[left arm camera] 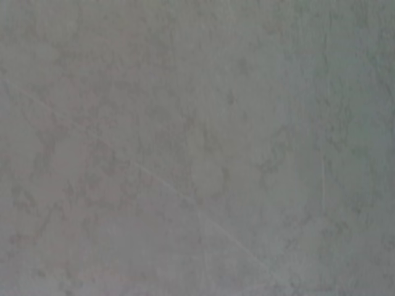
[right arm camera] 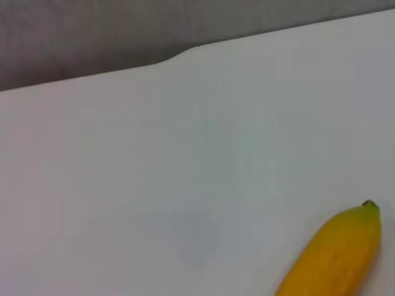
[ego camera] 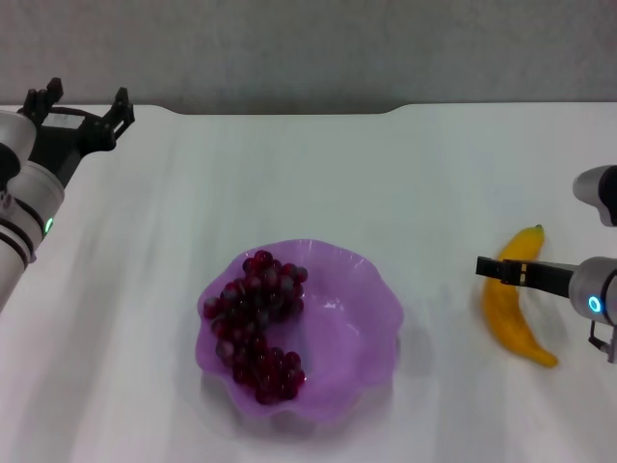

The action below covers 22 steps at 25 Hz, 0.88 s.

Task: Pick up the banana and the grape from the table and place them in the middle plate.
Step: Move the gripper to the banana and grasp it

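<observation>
Yellow-orange curved banana (ego camera: 516, 301) | lies on white matte table (ego camera: 434, 174), well right of translucent purple scalloped plate (ego camera: 371, 309) holding dark red grape bunch (ego camera: 258, 323) | right gripper (ego camera: 496, 269) over its middle, whether it's parted you cannot tell | left gripper (ego camera: 82, 101) spread, parked far-left | likely light, smooth, bruisable: take mid-body, across the curve, gently.

A mottled grey wall (ego camera: 308, 48) runs behind the work surface's far edge, filling the left wrist view.

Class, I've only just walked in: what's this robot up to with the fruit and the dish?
The grape bunch already lies in the purple scalloped plate. The banana lies on the white table, to the plate's right. The right gripper hangs across the banana's middle. The left gripper is parked at the far left edge, open.
</observation>
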Available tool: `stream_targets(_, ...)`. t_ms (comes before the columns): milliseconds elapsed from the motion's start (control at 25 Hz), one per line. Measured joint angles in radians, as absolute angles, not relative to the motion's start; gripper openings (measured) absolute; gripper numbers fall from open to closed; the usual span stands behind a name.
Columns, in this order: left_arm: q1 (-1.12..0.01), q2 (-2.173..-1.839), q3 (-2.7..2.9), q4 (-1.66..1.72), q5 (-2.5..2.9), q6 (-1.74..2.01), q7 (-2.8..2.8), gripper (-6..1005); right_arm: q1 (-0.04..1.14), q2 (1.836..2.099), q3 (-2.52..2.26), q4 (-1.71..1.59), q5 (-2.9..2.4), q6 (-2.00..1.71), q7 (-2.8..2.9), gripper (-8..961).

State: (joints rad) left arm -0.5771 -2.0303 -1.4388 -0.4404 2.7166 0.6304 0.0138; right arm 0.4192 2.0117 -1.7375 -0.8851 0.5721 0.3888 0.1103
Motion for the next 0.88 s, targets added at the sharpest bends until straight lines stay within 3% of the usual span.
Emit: stream_targets(880, -0.577, -2.031, -1.439, -0.440, 2.717, 0.630, 0.014, 883, 0.419, 2.013, -1.788, -0.851, 0.572, 0.386, 0.114, 848)
